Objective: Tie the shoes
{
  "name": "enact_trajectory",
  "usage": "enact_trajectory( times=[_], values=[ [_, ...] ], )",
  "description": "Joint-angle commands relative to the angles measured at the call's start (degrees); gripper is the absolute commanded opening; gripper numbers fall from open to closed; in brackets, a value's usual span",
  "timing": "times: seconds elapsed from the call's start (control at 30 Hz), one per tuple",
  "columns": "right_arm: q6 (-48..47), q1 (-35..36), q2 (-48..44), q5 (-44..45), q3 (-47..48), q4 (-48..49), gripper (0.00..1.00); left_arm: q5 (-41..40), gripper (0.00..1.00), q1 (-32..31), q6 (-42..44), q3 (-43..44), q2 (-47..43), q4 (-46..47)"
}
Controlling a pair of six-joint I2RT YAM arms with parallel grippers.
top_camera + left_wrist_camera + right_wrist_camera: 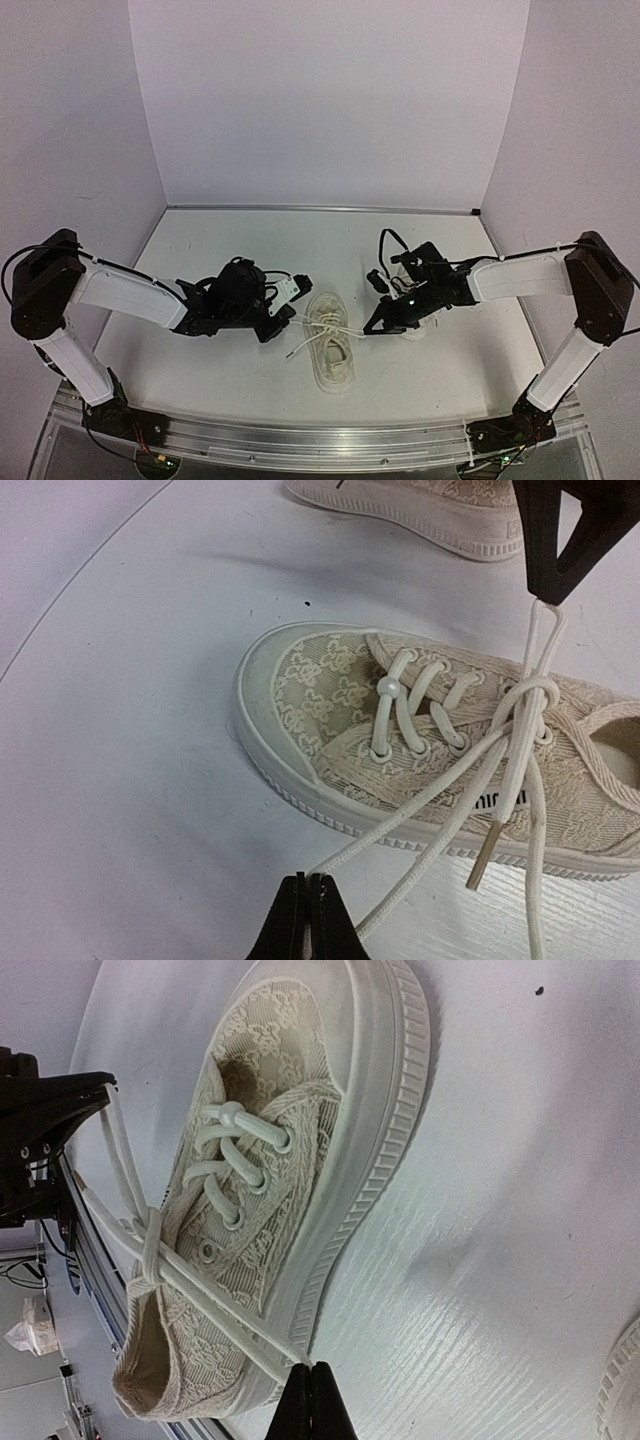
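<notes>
cream shoe (330,372) on tabletop (230,250), lace (535,692) crossed over its tongue, left pincer (306,882) clamped on one strand, right pincer (308,1370) clamped on the other

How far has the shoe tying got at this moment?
Done: the laces of the near shoe meet in a knot at the top eyelets. In hand: the left gripper and right gripper each pinch strands stretched to opposite sides. Left: the knot looks loose, and the second shoe has its laces out of view.
</notes>
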Motion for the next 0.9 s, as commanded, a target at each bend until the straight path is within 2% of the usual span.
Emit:
enact_trajectory(
  times=[0.0, 0.2, 0.33, 0.37, 0.47, 0.57, 0.73, 0.87],
  values=[
    [-1.14, -0.67, -1.72, 2.35, -1.46, -1.65, 0.0, -5.07, 0.0, 1.35, -1.3, 2.34, 0.47, -1.85],
    [-1.39, -0.98, -1.54, 2.02, -1.74, -1.64, 0.0, -5.44, 0.0, 1.69, -1.42, 3.27, 1.01, -2.93],
    [-1.39, -0.94, -1.01, -1.7, -0.75, -0.75, 0.0, -1.27, 0.0, 1.7, -1.7, 3.65, 0.08, -2.97],
    [-1.41, -0.92, -1.01, -2.51, -0.52, -0.52, 0.0, 0.14, 0.04, 1.69, -1.73, 3.61, -0.47, -2.99],
    [-1.57, -0.72, -0.92, -4.86, 0.24, 0.07, 0.0, 4.06, 0.27, 1.58, -2.29, 3.33, -2.75, -3.76],
    [-1.91, -0.42, -0.38, -5.9, 1.11, 0.1, 0.0, 4.16, 0.39, 1.43, -3.49, 1.14, -6.26, -4.08],
    [-2.24, -0.11, 0.53, -6.58, 1.72, 0.23, 0.0, -1.57, 0.41, 0.73, -5.82, -1.5, -10.06, -8.48],
    [-2.23, -0.07, 1.0, -6.77, 2.2, 0.17, 0.0, 0.61, 0.44, -0.85, -7.52, -2.07, -9.22, -11.53]
  ],
)
